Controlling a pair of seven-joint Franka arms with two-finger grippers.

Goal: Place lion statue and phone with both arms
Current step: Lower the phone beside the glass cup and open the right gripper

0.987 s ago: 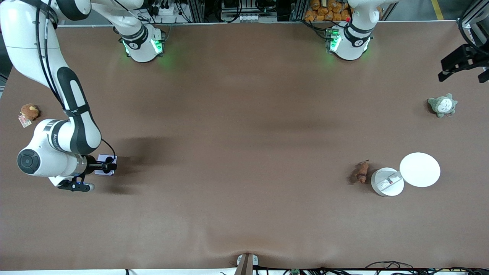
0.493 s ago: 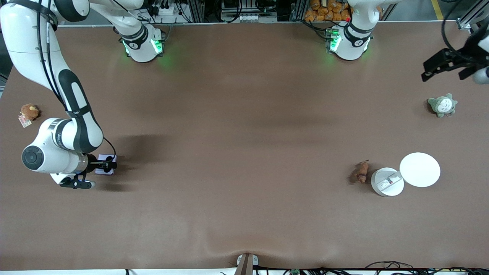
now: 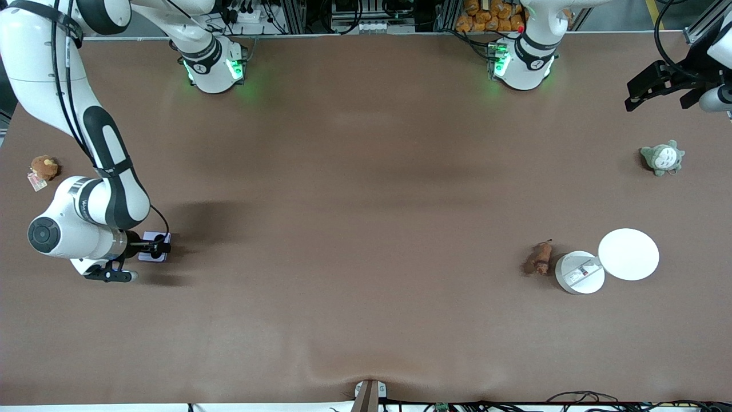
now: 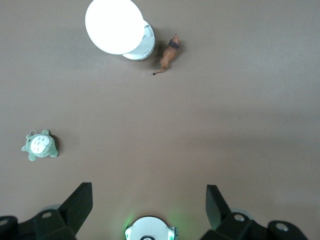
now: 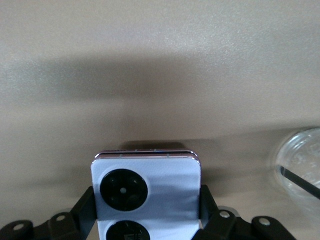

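The phone (image 3: pixel 152 247), pale lavender with two black camera circles (image 5: pixel 146 192), sits between the fingers of my right gripper (image 3: pixel 156 248) (image 5: pixel 146 205), which is shut on its two side edges. It is held low over the table at the right arm's end. The lion statue (image 3: pixel 541 258) (image 4: pixel 169 54), reddish-brown with a thin tail, lies on the table toward the left arm's end, beside a small white disc (image 3: pixel 579 272). My left gripper (image 3: pixel 663 90) (image 4: pixel 147 200) hangs open high over the table's left-arm end, with nothing between its fingers.
A larger white disc (image 3: pixel 628 254) (image 4: pixel 114 25) overlaps the small one. A grey-green plush (image 3: pixel 661 158) (image 4: pixel 40 145) lies near the left gripper's end. A round brown plush (image 3: pixel 43 167) lies at the right arm's end, beside the right arm's elbow.
My left gripper has swung in from the table's edge toward the middle and the bases. My right gripper has shifted slightly with the phone in it.
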